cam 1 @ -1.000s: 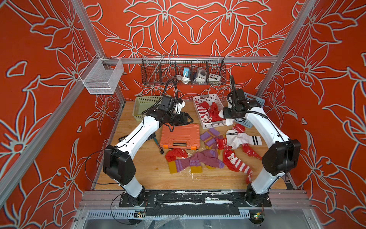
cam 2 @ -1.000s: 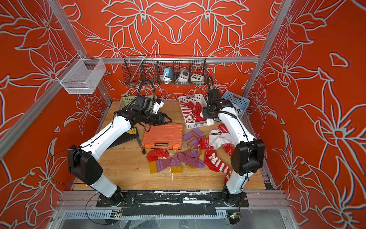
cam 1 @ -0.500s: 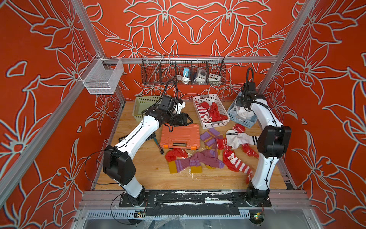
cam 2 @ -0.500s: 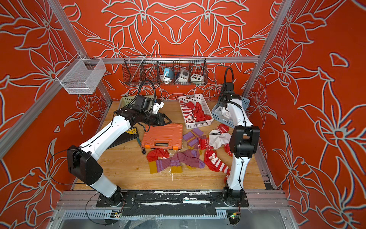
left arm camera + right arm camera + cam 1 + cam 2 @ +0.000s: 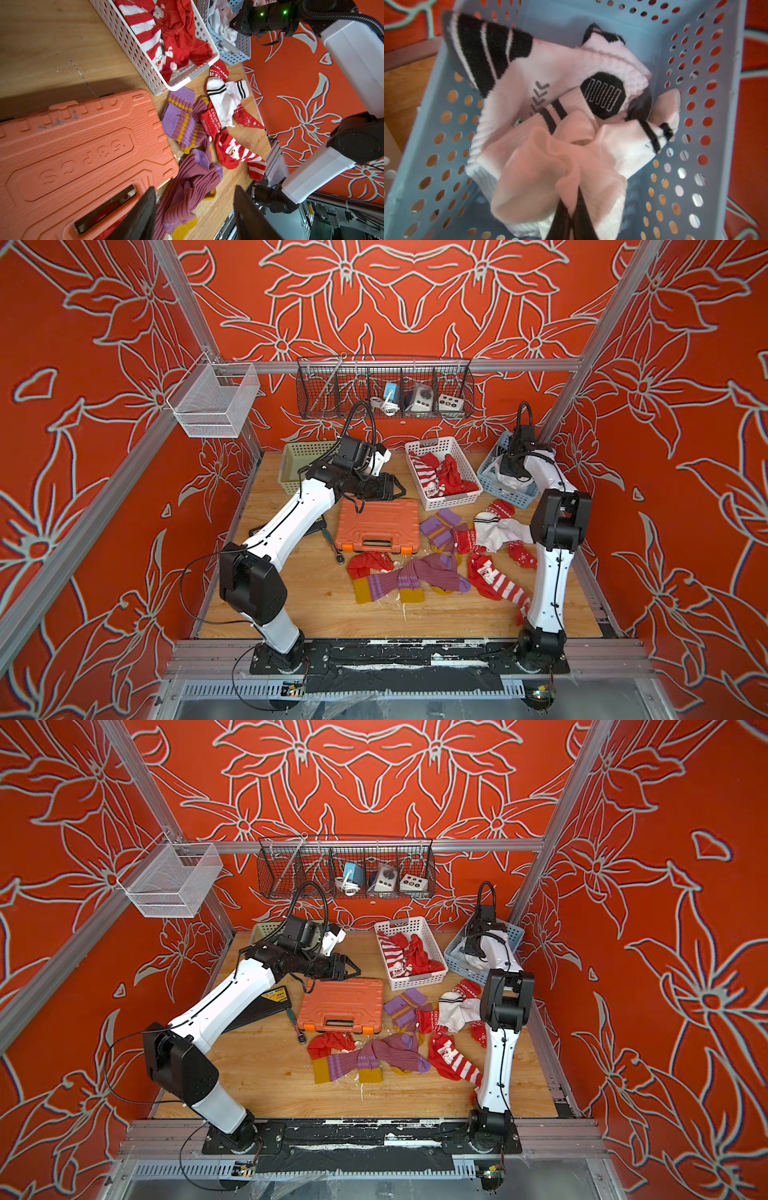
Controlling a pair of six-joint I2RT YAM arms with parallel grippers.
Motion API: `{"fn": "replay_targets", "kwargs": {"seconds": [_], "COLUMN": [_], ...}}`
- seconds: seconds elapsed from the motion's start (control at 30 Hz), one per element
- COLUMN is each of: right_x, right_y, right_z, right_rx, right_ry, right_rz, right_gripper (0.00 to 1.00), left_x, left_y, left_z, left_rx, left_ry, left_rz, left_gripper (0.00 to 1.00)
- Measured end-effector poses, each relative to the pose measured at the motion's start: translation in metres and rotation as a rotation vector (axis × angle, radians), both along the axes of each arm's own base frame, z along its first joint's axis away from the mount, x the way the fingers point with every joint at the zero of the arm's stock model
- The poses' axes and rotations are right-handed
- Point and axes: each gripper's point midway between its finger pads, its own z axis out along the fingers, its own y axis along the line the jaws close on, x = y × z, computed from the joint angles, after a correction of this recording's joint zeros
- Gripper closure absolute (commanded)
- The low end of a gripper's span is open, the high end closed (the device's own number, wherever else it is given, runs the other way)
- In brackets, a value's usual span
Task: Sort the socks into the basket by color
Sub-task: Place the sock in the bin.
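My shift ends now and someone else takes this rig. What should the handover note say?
Left tool: open, empty, near the orange case.
Right tool: shut on a white sock over the blue basket, which holds more white ones.
Done: red socks lie in the white basket.
Left: on the table, purple socks, loose red socks and a striped white sock; the green basket's visible part holds none.

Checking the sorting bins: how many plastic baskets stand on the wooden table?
3. A pale green plastic basket at the back, partly behind the left arm; a white basket holding red socks; beside it, a blue basket holding white socks.
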Motion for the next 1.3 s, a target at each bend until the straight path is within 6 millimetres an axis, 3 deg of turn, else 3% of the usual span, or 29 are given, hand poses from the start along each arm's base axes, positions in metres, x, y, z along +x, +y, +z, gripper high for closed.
{"fn": "replay_targets", "kwargs": {"seconds": [0.27,0.37,0.43,0.6,0.8,0.9,1.07,1.3], "right_x": [-0.002,-0.004,-0.006,-0.023,-0.067,-0.09,-0.132,-0.179], "right_y": [0.007,0.009,0.012,0.027,0.077,0.108,0.15,0.167], "right_z": [0.013,0.029,0.045,0.094,0.139,0.147,0.139,0.139], "right_rx": [0.037,0.05,0.061,0.112,0.178,0.214,0.262,0.292], "right_ry": [0.001,-0.013,-0.031,-0.095,-0.148,-0.15,-0.112,-0.107], "right_rz": [0.008,0.016,0.021,0.042,0.131,0.195,0.285,0.337], "right_gripper": [0.22,0.07,0.02,0.02,0.02,0.02,0.02,0.02], "left_x": [-0.003,-0.009,-0.013,-0.036,-0.08,-0.099,-0.124,-0.144], "left_y": [-0.005,-0.006,-0.008,-0.01,-0.014,-0.013,-0.017,-0.031], "left_z": [-0.016,-0.02,-0.024,-0.047,-0.084,-0.098,-0.118,-0.135], "left_rx": [0.031,0.056,0.075,0.144,0.228,0.261,0.3,0.335], "left_ry": [0.04,0.045,0.05,0.087,0.158,0.186,0.208,0.197], "left_rz": [-0.02,-0.034,-0.045,-0.074,-0.123,-0.134,-0.157,-0.195], "left_gripper": [0.42,0.42,0.41,0.41,0.41,0.41,0.4,0.39]}}
